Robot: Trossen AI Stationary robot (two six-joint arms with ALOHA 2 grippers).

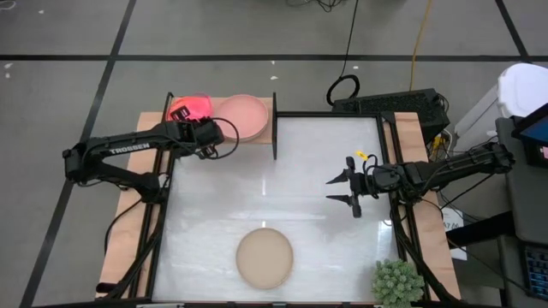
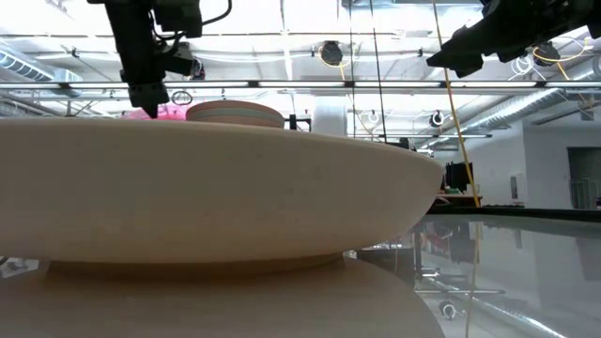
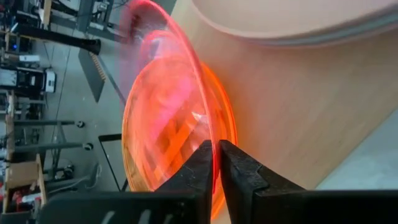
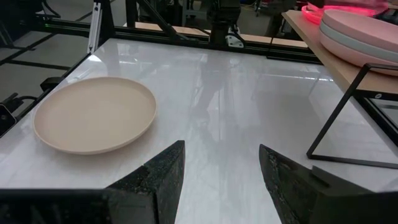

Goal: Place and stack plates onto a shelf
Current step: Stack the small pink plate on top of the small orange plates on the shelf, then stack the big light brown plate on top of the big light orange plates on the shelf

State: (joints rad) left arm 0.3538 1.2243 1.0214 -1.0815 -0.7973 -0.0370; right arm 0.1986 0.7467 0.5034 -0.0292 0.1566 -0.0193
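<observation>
Neon plate (image 3: 168, 118) in pinched left hand (image 3: 217, 163)

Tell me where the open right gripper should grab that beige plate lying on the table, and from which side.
Probably the thin raised rim of the beige plate, at the edge facing the right gripper. The plate lies flat on the white table with clear surface all around, so one finger could likely go over the rim and one under it, coming in low from that side.
</observation>
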